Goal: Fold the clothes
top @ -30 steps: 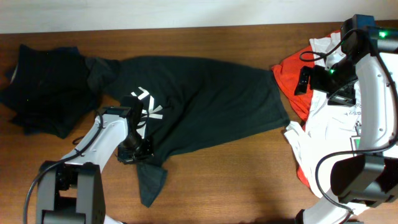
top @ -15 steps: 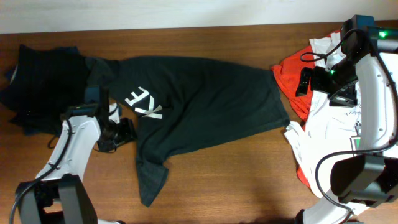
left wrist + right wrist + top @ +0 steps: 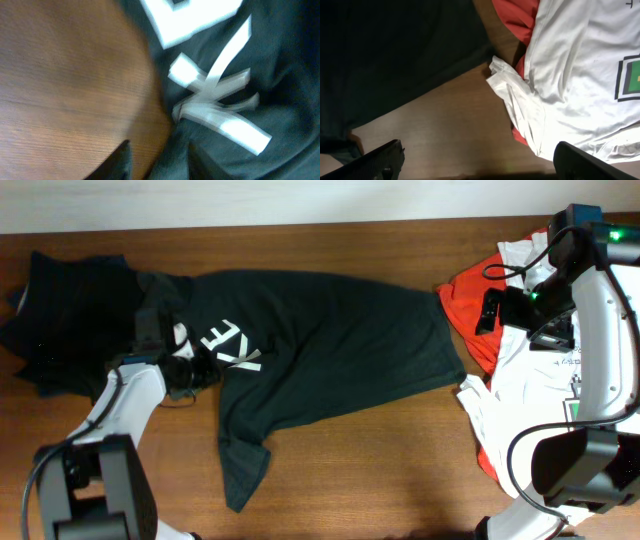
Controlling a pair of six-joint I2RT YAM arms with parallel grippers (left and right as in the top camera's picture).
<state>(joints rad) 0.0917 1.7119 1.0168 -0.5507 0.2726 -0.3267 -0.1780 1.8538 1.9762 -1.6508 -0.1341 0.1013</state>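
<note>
A dark green T-shirt (image 3: 330, 340) with a white logo (image 3: 228, 345) lies spread across the table's middle, one sleeve (image 3: 243, 470) pointing to the front. My left gripper (image 3: 188, 375) is low at its left edge beside the logo (image 3: 215, 95). Both fingertips show, one over bare wood, the other over the dark cloth. My right gripper (image 3: 490, 310) hovers high at the shirt's right end, open and empty, both fingers (image 3: 475, 160) wide apart over the edge of the white and red garments.
A pile of dark clothes (image 3: 70, 320) lies at the back left. A heap of white (image 3: 540, 380) and red (image 3: 475, 295) garments lies at the right edge; it also shows in the right wrist view (image 3: 580, 75). Bare wood runs along the front.
My left arm moved back and slightly left to the dark shirt's left edge, uncovering the logo. The right arm has not moved.
</note>
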